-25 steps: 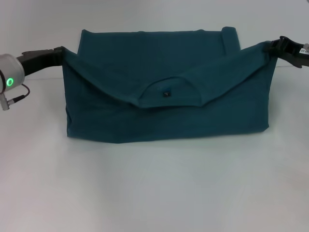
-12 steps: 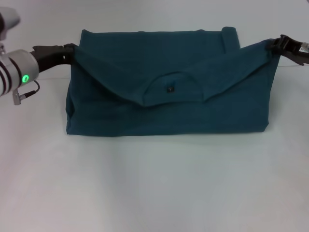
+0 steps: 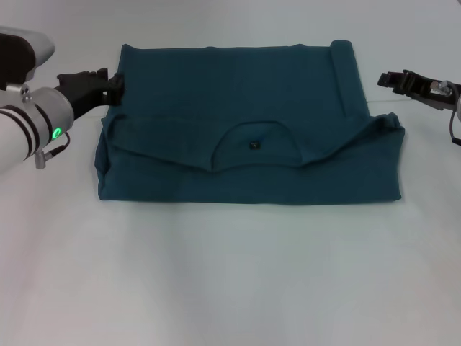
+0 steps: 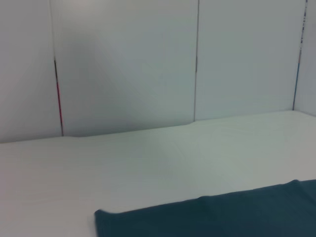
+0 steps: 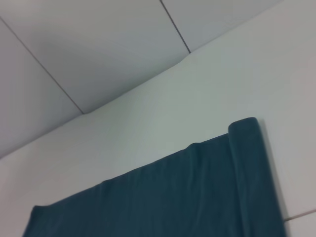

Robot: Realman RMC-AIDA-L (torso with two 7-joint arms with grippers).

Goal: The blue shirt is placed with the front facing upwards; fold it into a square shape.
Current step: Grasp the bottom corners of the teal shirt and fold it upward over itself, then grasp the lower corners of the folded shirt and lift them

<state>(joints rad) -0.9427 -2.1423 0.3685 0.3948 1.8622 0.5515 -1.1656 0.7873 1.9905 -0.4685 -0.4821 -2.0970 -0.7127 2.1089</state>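
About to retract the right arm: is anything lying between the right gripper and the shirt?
Nothing: in the head view, only bare white table separates the right gripper from the blue shirt; it hangs clear of the cloth.

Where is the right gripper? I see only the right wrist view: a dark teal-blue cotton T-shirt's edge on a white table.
Observer: The right gripper hangs beside the dark teal-blue cotton T-shirt, off its far right corner, apart from the cloth.
Operator: And the left one?
Observer: The left gripper is at the far left corner, right by the cloth's edge.
Operator: Is the collar showing?
Observer: Yes, the small black label faces up mid-shirt, on a folded-over flap.
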